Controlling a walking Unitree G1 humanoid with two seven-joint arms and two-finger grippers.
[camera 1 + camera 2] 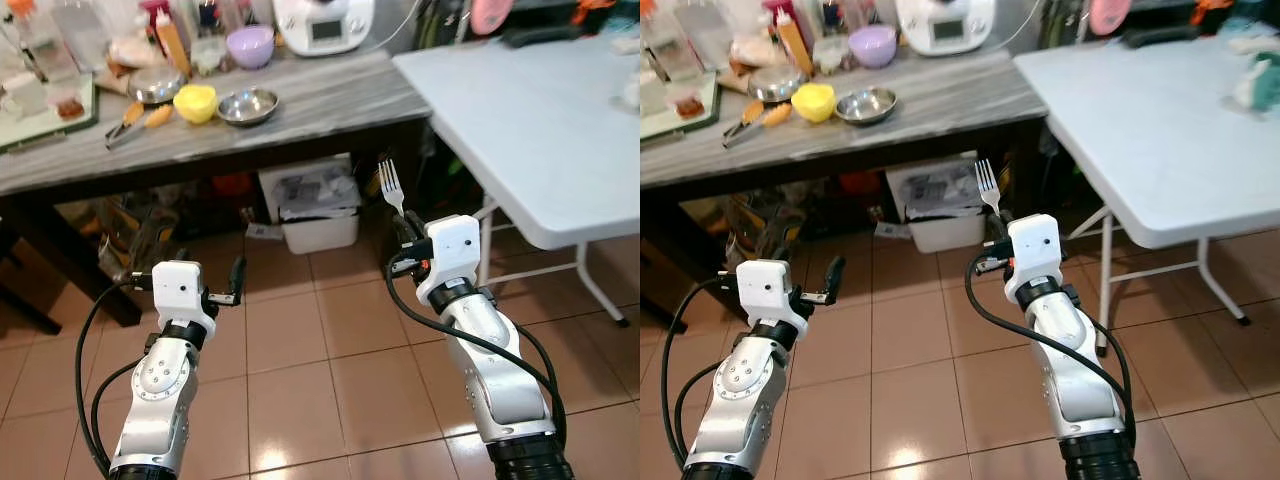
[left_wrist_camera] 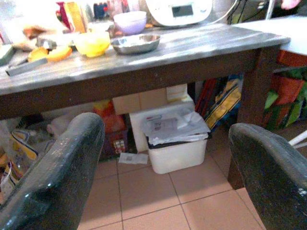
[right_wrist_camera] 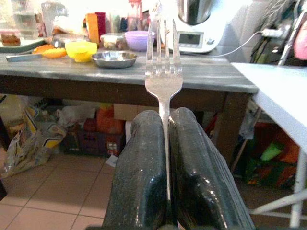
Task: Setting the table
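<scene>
My right gripper (image 1: 405, 228) is shut on the handle of a silver fork (image 1: 390, 185), tines pointing up, held in the air above the tiled floor in front of the wooden counter. The right wrist view has the fork (image 3: 163, 72) clamped upright between the two black fingers (image 3: 139, 182). The white folding table (image 1: 540, 130) stands to the right of that gripper. My left gripper (image 1: 237, 280) hovers lower on the left, open, with nothing between its fingers (image 2: 57, 177).
The dark wooden counter (image 1: 330, 95) carries a yellow bowl (image 1: 195, 102), a steel bowl (image 1: 248, 105), a purple bowl (image 1: 250, 45), tongs and a white appliance (image 1: 322, 25). A white bin (image 1: 318, 210) sits under it on the tiled floor (image 1: 300, 370).
</scene>
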